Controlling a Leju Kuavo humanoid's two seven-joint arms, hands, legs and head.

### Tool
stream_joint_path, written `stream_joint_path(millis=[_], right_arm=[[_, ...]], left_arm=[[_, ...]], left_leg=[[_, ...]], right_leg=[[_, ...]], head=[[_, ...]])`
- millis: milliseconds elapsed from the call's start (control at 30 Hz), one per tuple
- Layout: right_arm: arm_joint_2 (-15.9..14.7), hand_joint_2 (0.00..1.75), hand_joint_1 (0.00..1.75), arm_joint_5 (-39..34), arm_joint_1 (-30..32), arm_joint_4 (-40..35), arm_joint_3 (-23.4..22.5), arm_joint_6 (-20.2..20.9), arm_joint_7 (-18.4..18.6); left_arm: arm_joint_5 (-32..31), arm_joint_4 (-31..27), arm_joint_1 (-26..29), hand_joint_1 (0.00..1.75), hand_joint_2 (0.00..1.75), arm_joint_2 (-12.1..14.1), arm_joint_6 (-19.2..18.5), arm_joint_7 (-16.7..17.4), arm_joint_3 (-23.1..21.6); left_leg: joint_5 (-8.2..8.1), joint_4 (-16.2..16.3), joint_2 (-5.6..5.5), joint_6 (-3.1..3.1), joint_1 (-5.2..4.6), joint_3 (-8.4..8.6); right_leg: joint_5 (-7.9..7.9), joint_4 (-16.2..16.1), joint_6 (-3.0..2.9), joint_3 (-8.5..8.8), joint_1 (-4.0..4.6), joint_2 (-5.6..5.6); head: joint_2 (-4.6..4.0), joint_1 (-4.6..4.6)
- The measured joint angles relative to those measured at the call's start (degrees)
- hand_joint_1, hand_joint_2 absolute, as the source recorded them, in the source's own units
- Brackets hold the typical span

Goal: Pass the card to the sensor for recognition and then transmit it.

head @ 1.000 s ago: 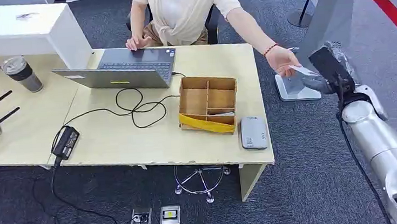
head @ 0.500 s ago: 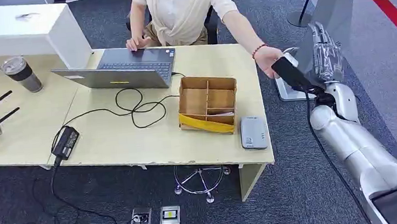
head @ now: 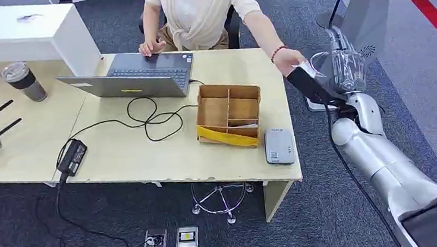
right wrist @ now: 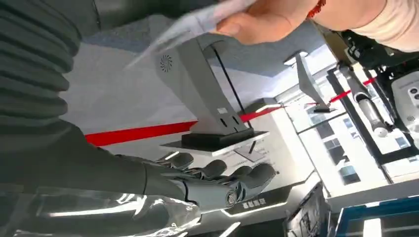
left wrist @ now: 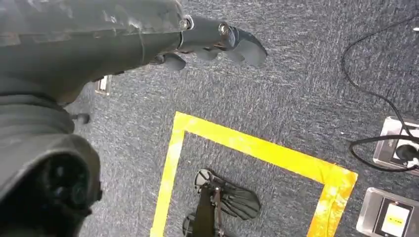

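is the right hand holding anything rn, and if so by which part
Nothing: the right hand is bare. The card is in the person's hand, pinched at one end.

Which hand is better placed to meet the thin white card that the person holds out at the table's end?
Right. The right hand is raised beside the person's hand and the white card, holding nothing. The left hand hangs over the grey carpet.
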Motion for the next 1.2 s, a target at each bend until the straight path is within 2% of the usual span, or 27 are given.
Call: stream_joint_path(millis=[233,1200], right_arm=[[0.2,1.75,1.75,0.2,0.2,0.0,0.1,1.7,-0.5],[3.1,1.75,1.75,0.4,2.0,0.0,0.2,1.7,-2.5]], left_arm=[[0.0,0.0,0.0,0.00,0.00,0.0,0.1,0.0,-0.3],[1.3,0.2,0.2,0.00,0.00,0.5,0.2,0.4,-0.5]], left_leg=[[0.00,0.0,0.00,0.00,0.00,-0.01],[0.00,0.0,0.00,0.00,0.00,-0.02]], right_leg=[[0.00,0.0,0.00,0.00,0.00,0.00],[0.00,0.0,0.00,-0.01,0.00,0.02]], head=[[0.00,0.00],[0.00,0.02]])
